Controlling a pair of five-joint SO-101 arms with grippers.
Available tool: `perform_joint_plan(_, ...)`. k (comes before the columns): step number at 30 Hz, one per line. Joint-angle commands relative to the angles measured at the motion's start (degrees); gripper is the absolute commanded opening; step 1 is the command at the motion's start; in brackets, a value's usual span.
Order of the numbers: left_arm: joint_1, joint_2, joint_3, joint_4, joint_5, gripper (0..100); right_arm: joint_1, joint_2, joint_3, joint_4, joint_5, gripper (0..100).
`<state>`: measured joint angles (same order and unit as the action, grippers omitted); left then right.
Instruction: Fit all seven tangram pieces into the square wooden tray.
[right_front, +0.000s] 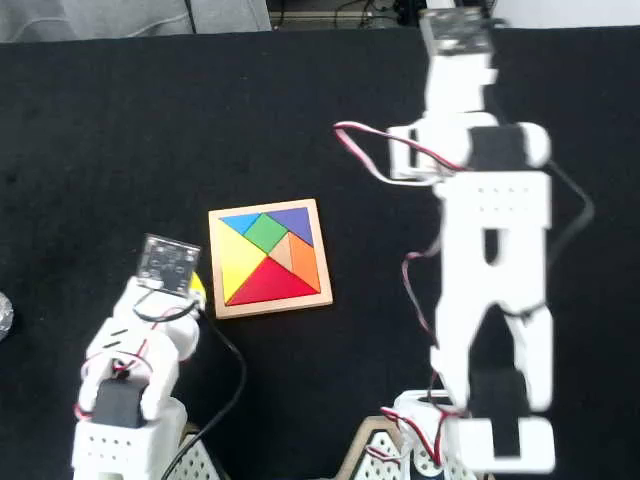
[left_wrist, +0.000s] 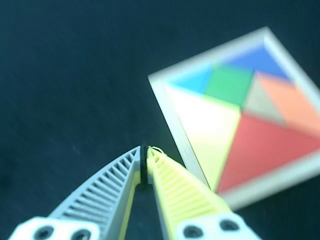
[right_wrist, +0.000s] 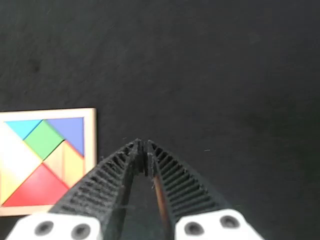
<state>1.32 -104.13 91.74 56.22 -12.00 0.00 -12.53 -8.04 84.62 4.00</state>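
Left gripper (left_wrist: 146, 160) and right gripper (right_wrist: 144, 150) both closed, empty; square light-wood tray (right_front: 323, 250) of flat coloured tangram pieces (right_front: 262, 282) looks light, rigid, best pinched by its rim.

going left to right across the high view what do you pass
small grey object at the edge → left arm → square wooden tray → right arm
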Motion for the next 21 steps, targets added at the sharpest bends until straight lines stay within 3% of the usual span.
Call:
perform_joint_plan(1, -3.56, -0.09, -18.59, -1.76, -0.09, 3, 2.20, -10.51, -3.03, 2.64, 3.34, 1.2)
perform_joint_plan(7, -6.73, 0.09, -42.42, 3.69, -0.62, 3, 1.93, -31.25, -2.95, 3.96, 3.60, 1.2)
perform_joint_plan(11, -9.19, 0.09, -52.35, 9.58, -4.04, 3, 1.93, -43.91, -2.51, 3.96, 3.60, 1.5)
perform_joint_plan(17, -15.78, 0.09, -65.71, 15.30, -4.13, 3, 2.29, -59.56, -2.33, 4.48, 3.87, 1.5)
perform_joint_plan(21, -16.13, 0.18, -76.97, 19.96, -3.52, 3, 2.37, -70.11, 1.89, 4.04, 3.96, 1.5)
